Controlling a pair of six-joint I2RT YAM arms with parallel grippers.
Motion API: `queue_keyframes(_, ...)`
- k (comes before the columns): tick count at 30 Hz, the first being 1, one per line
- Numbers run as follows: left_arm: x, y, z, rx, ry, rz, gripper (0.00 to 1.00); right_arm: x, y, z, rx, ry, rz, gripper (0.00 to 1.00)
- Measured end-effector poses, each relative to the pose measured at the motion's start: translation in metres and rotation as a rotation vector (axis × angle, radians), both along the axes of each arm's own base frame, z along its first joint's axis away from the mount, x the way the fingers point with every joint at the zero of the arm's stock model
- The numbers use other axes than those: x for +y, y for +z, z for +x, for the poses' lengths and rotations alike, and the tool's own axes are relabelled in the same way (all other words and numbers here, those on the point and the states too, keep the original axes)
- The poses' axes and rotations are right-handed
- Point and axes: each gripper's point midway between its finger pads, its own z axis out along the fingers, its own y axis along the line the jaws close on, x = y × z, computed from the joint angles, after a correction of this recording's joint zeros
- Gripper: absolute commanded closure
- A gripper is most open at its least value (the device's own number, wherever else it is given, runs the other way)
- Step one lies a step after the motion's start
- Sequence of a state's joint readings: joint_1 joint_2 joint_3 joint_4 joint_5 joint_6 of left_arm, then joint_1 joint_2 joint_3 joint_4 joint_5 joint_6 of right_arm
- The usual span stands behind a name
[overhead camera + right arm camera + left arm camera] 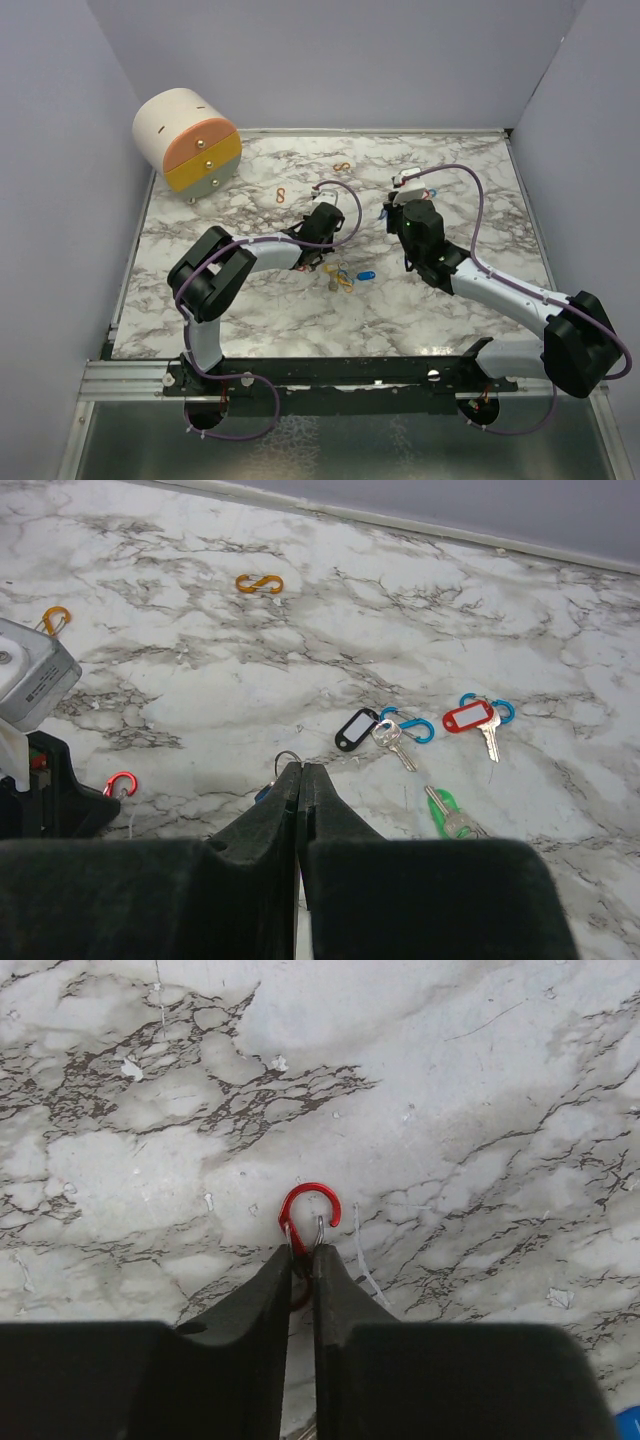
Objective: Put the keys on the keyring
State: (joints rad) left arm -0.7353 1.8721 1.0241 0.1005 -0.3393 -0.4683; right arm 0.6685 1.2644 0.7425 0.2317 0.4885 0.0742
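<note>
In the left wrist view my left gripper (302, 1252) is shut on a red carabiner keyring (310, 1207), whose hook sticks out past the fingertips just above the marble. My right gripper (301, 768) is shut. A small metal split ring (288, 759) pokes out at its tips, and the edge of a blue tag (262, 793) shows beside its left finger. On the table to its right lie a black-tagged key (357, 730) on a blue carabiner (412, 728), a red-tagged key (470, 718) and a green-tagged key (446, 813). The red keyring (120, 783) also shows beside the left arm (45, 790).
An orange S-clip (259, 583) and an orange carabiner (53, 618) lie farther back. A loose blue tag (365, 275) and a yellow clip (341, 279) sit mid-table. A round drawer unit (188, 140) stands at the back left. Grey walls close three sides.
</note>
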Motion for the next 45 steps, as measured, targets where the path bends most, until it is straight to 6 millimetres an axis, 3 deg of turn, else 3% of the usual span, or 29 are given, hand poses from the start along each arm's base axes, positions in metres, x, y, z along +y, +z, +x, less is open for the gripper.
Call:
queue_keyframes(2,0.000,0.000,0.000,-0.002,0.000,0.003,1.00,0.000,0.000,0.000,0.000,0.000,0.000,0.99)
queue_keyframes(12,0.009,0.005,-0.006,-0.001,-0.005,0.047,1.00,0.014,-0.010,-0.002,0.025,0.076,-0.011,0.99)
queue_keyframes(18,0.012,0.035,-0.007,-0.043,-0.016,0.028,1.00,0.029,-0.028,-0.003,0.058,0.168,-0.037,0.99)
queue_keyframes(26,-0.004,0.081,-0.011,-0.095,-0.081,-0.090,1.00,0.042,-0.043,-0.006,0.091,0.240,-0.051,0.99)
queue_keyframes(45,-0.039,0.110,-0.015,-0.086,-0.196,-0.227,1.00,0.070,-0.052,-0.013,0.098,0.382,-0.047,0.99)
